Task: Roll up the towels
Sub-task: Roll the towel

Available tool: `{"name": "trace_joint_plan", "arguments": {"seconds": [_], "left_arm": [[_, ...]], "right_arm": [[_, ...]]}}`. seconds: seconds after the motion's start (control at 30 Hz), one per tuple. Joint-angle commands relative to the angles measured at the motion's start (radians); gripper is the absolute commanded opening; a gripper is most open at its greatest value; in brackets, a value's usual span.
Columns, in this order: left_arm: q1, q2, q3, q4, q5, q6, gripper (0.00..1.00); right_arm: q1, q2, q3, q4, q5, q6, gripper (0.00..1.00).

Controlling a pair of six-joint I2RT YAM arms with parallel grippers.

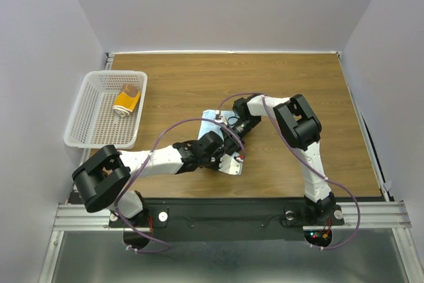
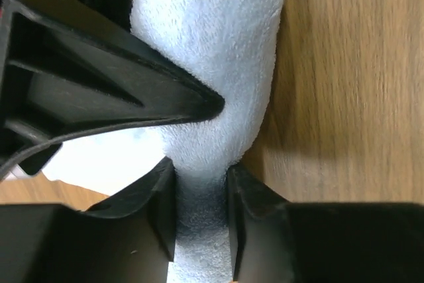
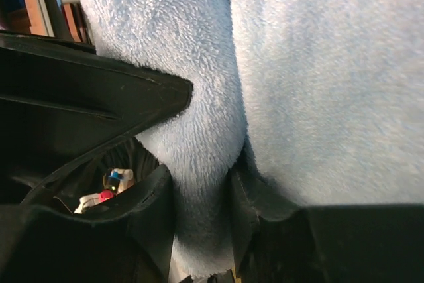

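You have both arms meeting over the light blue towel (image 1: pixel 232 166), which lies near the middle of the counter (image 1: pixel 298 77). The left gripper (image 2: pixel 202 187) is closed on a raised fold of it: in its wrist view the pile is squeezed thin between the jaws, and the free end stands up beyond them over bare wood. The right gripper (image 3: pixel 202 187) also has a ridge of the same cloth clamped between its jaws, with a broad bulge of towel filling the rest of its view.

Holding the cloth at two points along one fold looks like the way to keep the edge even while it turns over, so the roll does not skew.

The mustard-yellow towel (image 1: pixel 126 101) sits rolled inside the white basket (image 1: pixel 77 130) at the far left, well apart from your work, so this one appears to be the only towel left.

The main obstruction is the arms themselves: from above, the two wrists crowd together and hide most of the towel. How much of it is already rolled can't be judged. Cables loop close over the cloth as well.
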Motion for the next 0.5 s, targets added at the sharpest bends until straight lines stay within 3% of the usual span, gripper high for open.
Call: {"name": "trace_joint_plan", "arguments": {"seconds": [0.0, 0.1, 0.3, 0.33, 0.47], "left_arm": [[0.000, -0.009, 0.027, -0.162, 0.028, -0.054, 0.27], [0.001, -0.012, 0.042, -0.256, 0.087, -0.080, 0.23], [0.061, 0.014, 0.067, -0.322, 0.160, -0.106, 0.20], [0.075, 0.025, 0.083, -0.341, 0.181, -0.102, 0.20], [0.153, 0.108, 0.206, -0.442, 0.317, -0.065, 0.20]], "right_arm": [[-0.023, -0.005, 0.032, -0.004, 0.070, -0.008, 0.42], [-0.073, -0.017, 0.061, 0.009, 0.077, 0.044, 0.63], [-0.163, -0.097, 0.095, 0.123, 0.164, 0.219, 0.70], [-0.173, -0.113, 0.100, 0.129, 0.176, 0.224, 0.76], [-0.225, -0.256, 0.111, 0.175, 0.251, 0.239, 0.79]]}}
